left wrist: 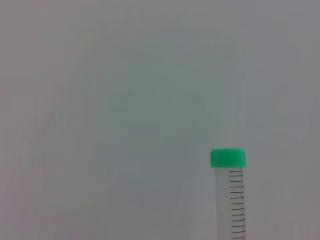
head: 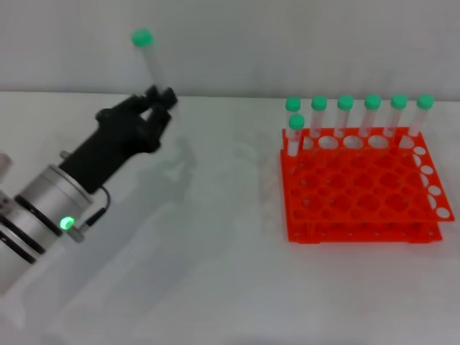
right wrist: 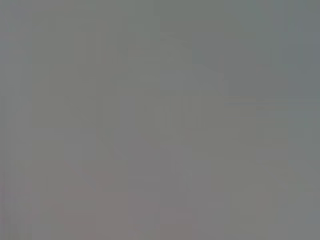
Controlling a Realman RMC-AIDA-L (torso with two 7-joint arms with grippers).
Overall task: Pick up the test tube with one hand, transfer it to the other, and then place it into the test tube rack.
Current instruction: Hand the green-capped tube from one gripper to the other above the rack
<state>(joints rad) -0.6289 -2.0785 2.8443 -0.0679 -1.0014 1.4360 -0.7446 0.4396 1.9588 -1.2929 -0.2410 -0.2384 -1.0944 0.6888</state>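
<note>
My left gripper [head: 159, 97], black on a silver arm with a glowing green ring, is shut on the test tube [head: 152, 65] and holds it upright above the table at the left. The tube's green cap points up. The left wrist view shows the same tube [left wrist: 234, 200] with its green cap and printed scale against a plain grey backdrop. The orange-red test tube rack [head: 359, 198] stands on the table at the right, well apart from the gripper. My right gripper is out of view.
Several other green-capped tubes [head: 345, 115] stand in the rack's back row, one more [head: 295, 136] in the row before it at its left end. The white table [head: 215, 273] runs to a pale back wall. The right wrist view shows only plain grey.
</note>
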